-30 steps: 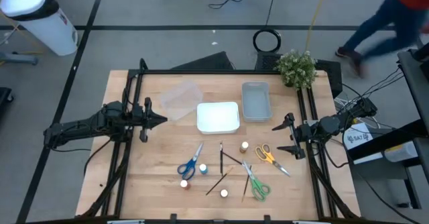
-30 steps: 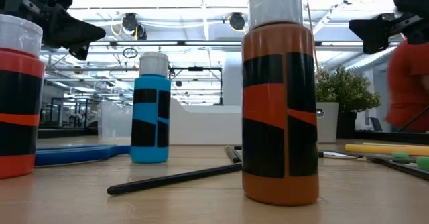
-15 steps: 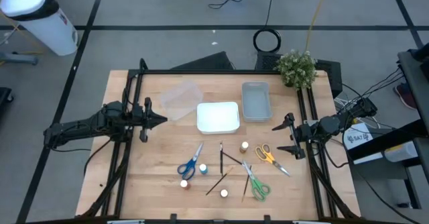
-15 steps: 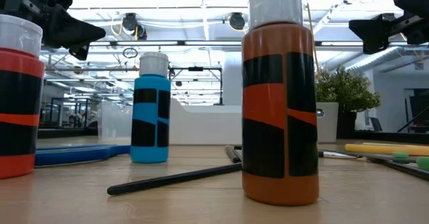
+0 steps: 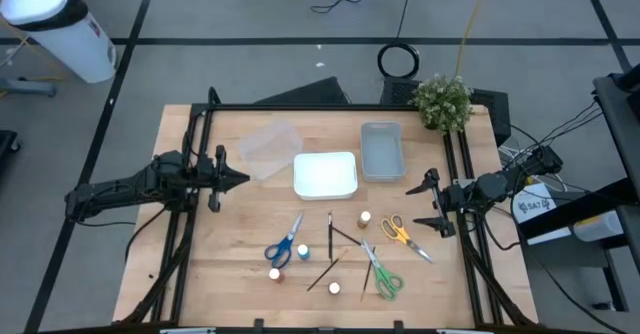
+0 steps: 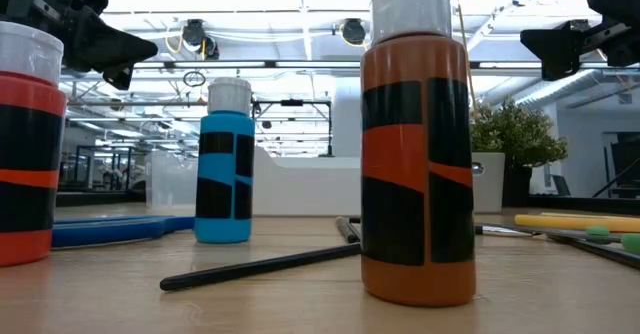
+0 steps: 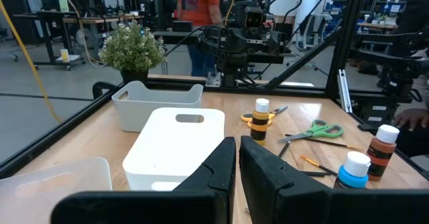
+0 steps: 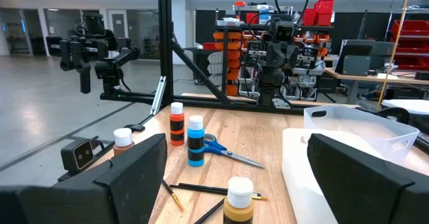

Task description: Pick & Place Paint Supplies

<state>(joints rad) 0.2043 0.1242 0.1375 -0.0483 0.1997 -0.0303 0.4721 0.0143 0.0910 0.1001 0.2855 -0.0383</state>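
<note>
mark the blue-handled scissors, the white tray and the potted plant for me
blue-handled scissors [image 5: 280, 249], high view, on the blue handle loops.
white tray [image 5: 325, 174], high view, on the middle of its flat top.
potted plant [image 5: 442, 101], high view, on the foliage.

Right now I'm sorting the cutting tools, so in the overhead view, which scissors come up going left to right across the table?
Blue scissors → green scissors → orange-yellow scissors.
</note>
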